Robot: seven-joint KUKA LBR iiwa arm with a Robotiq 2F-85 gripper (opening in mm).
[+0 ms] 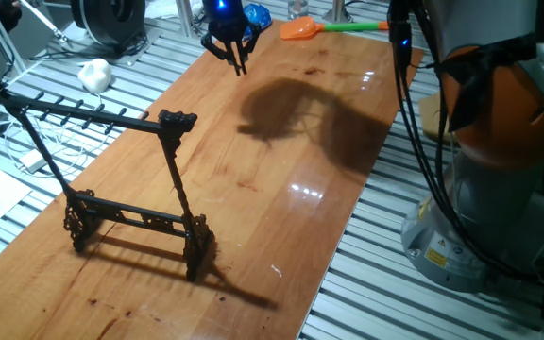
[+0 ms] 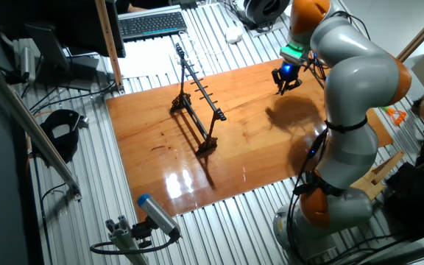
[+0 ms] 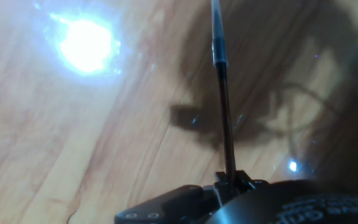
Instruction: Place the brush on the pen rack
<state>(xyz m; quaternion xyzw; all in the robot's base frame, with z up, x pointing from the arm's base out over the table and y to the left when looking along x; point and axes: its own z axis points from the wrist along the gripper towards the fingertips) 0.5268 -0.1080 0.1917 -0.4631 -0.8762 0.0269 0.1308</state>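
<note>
Black two-finger gripper [image 1: 237,59] clenched on thin dark-shafted brush [image 3: 222,118], lifted for carry; black metal pen rack [image 1: 121,179] at 8 o'clock.

Pen rack [image 1: 130,179] standing near the table's [image 1: 281,236] left edge, pincer [image 1: 238,59] up above the far end holding the brush [image 3: 222,106], scoop [image 1: 333,28] at the far right corner

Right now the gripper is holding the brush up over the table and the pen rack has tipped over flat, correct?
Not quite. The pen rack stands upright on its feet, as one fixed view shows. The rest holds: the gripper holds the brush above the table.
</note>
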